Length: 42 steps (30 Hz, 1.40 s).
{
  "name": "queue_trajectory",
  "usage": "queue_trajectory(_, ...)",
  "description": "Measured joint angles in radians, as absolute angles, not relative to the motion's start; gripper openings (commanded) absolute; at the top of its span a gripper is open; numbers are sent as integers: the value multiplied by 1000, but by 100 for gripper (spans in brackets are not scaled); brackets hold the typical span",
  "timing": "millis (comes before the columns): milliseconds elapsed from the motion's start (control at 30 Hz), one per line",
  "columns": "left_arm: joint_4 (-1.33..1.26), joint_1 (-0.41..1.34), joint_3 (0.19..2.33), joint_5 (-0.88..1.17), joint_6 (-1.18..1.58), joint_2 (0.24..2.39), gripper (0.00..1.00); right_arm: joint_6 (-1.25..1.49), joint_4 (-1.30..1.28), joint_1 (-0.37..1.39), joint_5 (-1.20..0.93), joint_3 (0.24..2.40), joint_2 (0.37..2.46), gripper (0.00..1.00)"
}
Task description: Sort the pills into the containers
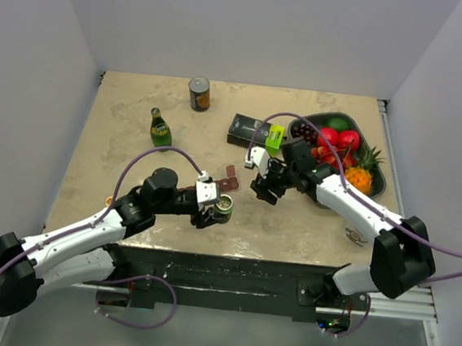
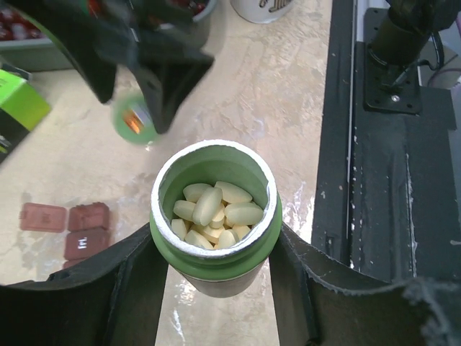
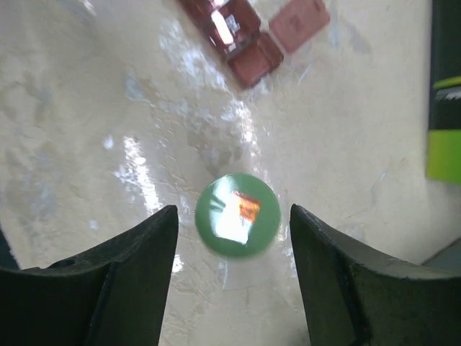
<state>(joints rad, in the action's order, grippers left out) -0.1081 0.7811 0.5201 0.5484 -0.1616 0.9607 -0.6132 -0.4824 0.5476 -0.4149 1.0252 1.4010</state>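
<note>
My left gripper (image 2: 216, 270) is shut on a green pill bottle (image 2: 215, 238) with no cap on it. Pale yellow oval pills (image 2: 216, 209) fill it, and it is held above the table's front middle (image 1: 223, 209). The maroon containers (image 1: 230, 177) lie just behind it, with several square lids showing (image 2: 68, 225) (image 3: 245, 36). My right gripper (image 1: 264, 188) (image 3: 234, 238) hangs open over the tabletop. The bottle's round green cap (image 3: 238, 215) shows blurred between and below its fingers, touching neither. I cannot tell whether it rests on the table.
A black-and-lime box (image 1: 255, 132) lies behind the right gripper. A dark tray (image 1: 335, 116) of fruit stands at the back right. A soda can (image 1: 198, 93) and a small green bottle (image 1: 161, 128) stand at the back left. The table's front edge (image 2: 338, 144) runs beside the bottle.
</note>
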Motion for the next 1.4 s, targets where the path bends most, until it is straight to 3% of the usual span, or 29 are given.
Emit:
queue_trajectory(333, -117, 781, 520, 493, -161, 912, 0, -567, -276, 519, -321, 936, 1551, 72)
queue_trajectory(800, -116, 781, 520, 482, -161, 910, 0, -546, -252, 452, -381, 936, 1562, 74)
queue_trajectory(1200, -133, 780, 517, 474, -146, 910, 0, -653, -459, 410, -588, 1045, 1421, 83)
queue_trajectory(1233, -142, 779, 514, 474, -141, 910, 0, -657, -471, 409, -599, 1067, 1400, 87)
queue_trajectory(1267, -152, 779, 512, 474, -138, 910, 0, -659, -478, 407, -604, 1092, 1382, 98)
queue_trajectory(1400, -198, 774, 496, 471, -105, 910, 0, -620, -471, 406, -616, 1197, 1340, 99)
